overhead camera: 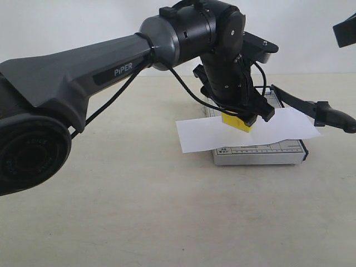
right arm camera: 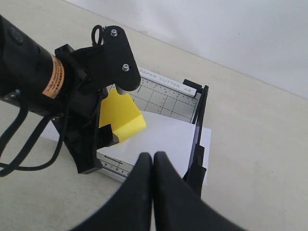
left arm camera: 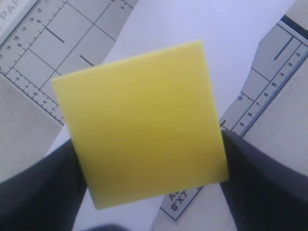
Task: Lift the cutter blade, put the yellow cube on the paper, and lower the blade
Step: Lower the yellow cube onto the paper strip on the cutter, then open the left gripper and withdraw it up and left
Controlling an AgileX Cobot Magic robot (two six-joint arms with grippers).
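Observation:
The yellow cube [overhead camera: 236, 123] [left arm camera: 144, 122] [right arm camera: 122, 115] is pinched between the dark fingers [left arm camera: 38, 192] of my left gripper [overhead camera: 243, 118] [left arm camera: 149, 144], low over the middle of the paper [overhead camera: 245, 133] [left arm camera: 207, 38] [right arm camera: 163, 139]. I cannot tell whether the cube touches the sheet. The paper lies across the grey cutter board [overhead camera: 258, 153] [right arm camera: 163, 96]. The cutter blade [overhead camera: 311, 107] [right arm camera: 197, 130] stands raised at the board's right side, and nothing holds it. My right gripper [right arm camera: 153, 159] is shut and empty, hanging back from the board near the blade's handle end.
The left arm's thick grey body [overhead camera: 72, 83] stretches across the left half of the exterior view, with a black cable [overhead camera: 111, 103] hanging under it. A dark part of the right arm [overhead camera: 346, 29] shows at the upper right edge. A beige tabletop [overhead camera: 139, 211] surrounds the board.

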